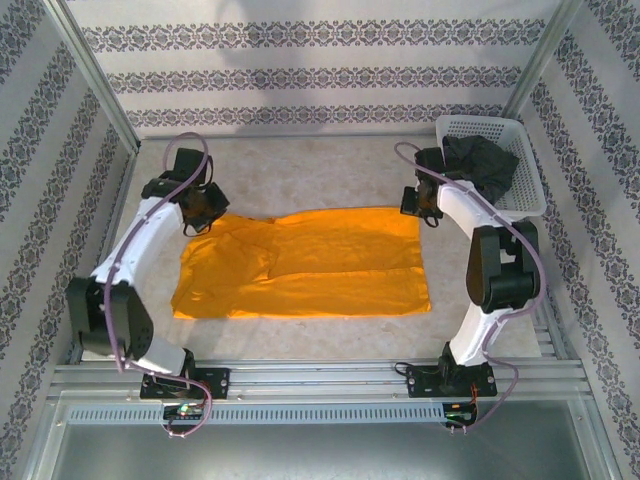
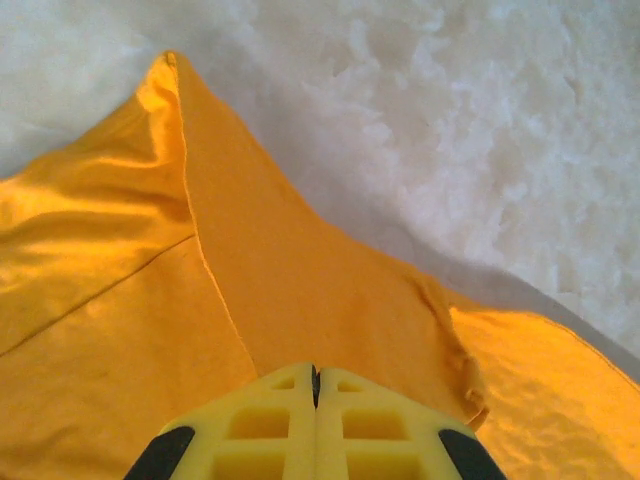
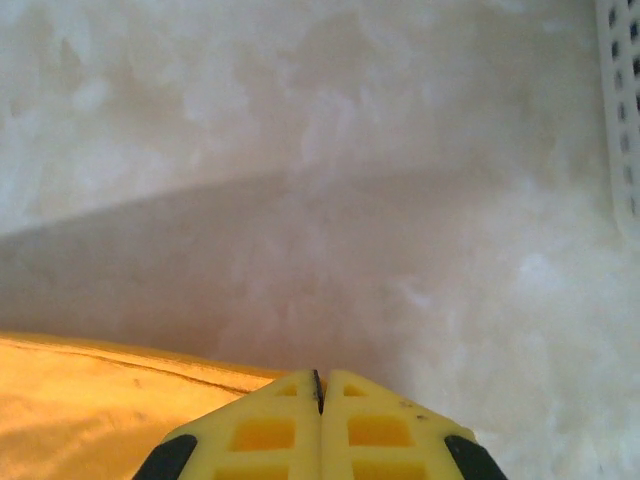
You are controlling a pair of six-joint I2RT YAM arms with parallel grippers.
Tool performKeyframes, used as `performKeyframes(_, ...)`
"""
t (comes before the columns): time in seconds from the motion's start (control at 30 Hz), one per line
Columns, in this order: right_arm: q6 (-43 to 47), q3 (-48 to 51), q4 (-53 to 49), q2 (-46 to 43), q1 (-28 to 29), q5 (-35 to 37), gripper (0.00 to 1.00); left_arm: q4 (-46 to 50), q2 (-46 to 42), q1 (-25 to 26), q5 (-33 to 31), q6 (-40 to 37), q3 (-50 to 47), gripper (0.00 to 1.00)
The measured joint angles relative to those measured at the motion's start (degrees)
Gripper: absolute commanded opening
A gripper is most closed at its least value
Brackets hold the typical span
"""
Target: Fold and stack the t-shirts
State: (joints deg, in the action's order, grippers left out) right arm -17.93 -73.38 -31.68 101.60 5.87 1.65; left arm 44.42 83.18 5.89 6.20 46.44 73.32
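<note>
Step in hand: first fold of the orange t-shirt (image 1: 310,265), at the grab phase. Left gripper (image 2: 315,372) sits on the far-left corner, tips together and clamped on the cloth. Its wrist view shows the fabric tented into a ridge that runs into the tips.

Shirt lies mid-table (image 1: 300,165), long side running left-right and mostly flat. Left end is doubled over with diagonal creases; near edge is straight.

Right gripper (image 3: 319,375) is at the far-right corner, tips together. The hem runs right up under them, so I judge it pinched on that corner, though no cloth is visible between the pads.

Next, my read: lift both far corners together at even height, carry them toward the near edge without skewing, lay down, release.

Dark grey t-shirt (image 1: 485,165) is bunched in the white basket (image 1: 478,121), far right. It is not yet folded or stacked.
</note>
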Motion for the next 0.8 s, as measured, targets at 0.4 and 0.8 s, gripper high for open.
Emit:
performKeyframes(0.4, 0.1, 17.8, 3.3, -17.2, 1.4, 0.5, 0.0, 8.0, -21.0, 0.0, -0.6, 4.4, -10.7, 0.0)
performKeyframes(0.8, -2.9, 25.2, 0.0, -20.8, 2.3, 1.2, 0.01, 12.9, -33.2, 0.0, -0.6, 8.1, -23.2, 0.0)
